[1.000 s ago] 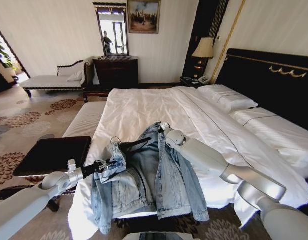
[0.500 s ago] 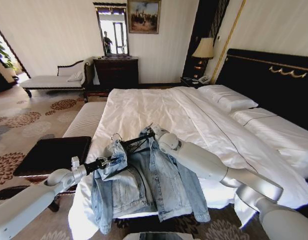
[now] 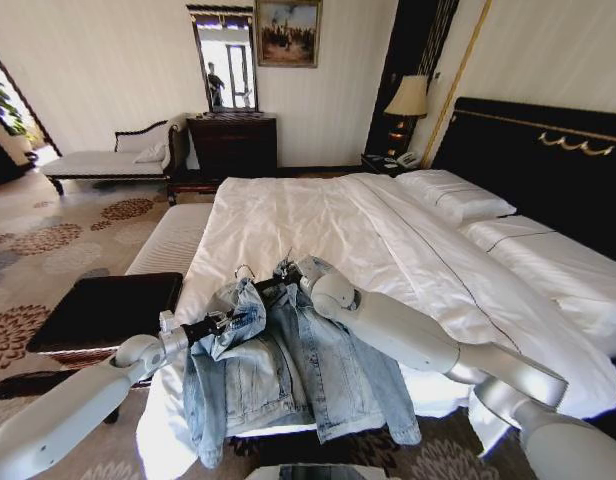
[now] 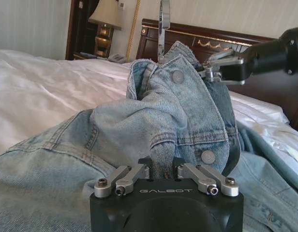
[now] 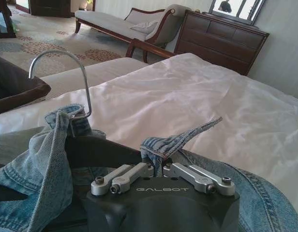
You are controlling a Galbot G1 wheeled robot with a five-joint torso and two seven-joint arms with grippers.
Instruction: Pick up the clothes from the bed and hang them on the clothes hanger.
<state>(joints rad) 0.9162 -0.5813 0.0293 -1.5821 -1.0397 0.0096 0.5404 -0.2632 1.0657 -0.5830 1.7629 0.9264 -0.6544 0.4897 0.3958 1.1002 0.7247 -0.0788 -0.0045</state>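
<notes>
From my station I take the bed [image 3: 288, 215] as my reference. Off its left side sits a dark bench [image 3: 103, 305]. My left hand [image 3: 210, 326] reaches in over the near left corner of the bed; in the left wrist view its fingers are closed on a fold of the denim jacket [image 3: 288, 370], pinching it beside the lower of two metal buttons. The jacket lies bunched at the near foot of the bed, its hem and one sleeve hanging over the edge.

The clothes hanger [image 3: 263, 287] is at the jacket's collar, on the far side, with its metal hook [image 5: 67, 77] sticking up clear of the fabric and its black bar partly buried in denim. Just right of it, my right hand [image 3: 293, 275] is clamped on a strip of the jacket's edge, right against the hanger bar.

I judge the task partway through: the jacket is gathered and the hanger is worked into the collar area, but I cannot tell whether either shoulder is seated. The jacket is not yet draped squarely on the hanger.

The only writing I can read is "GALBOT", printed on the body of each hand.
</notes>
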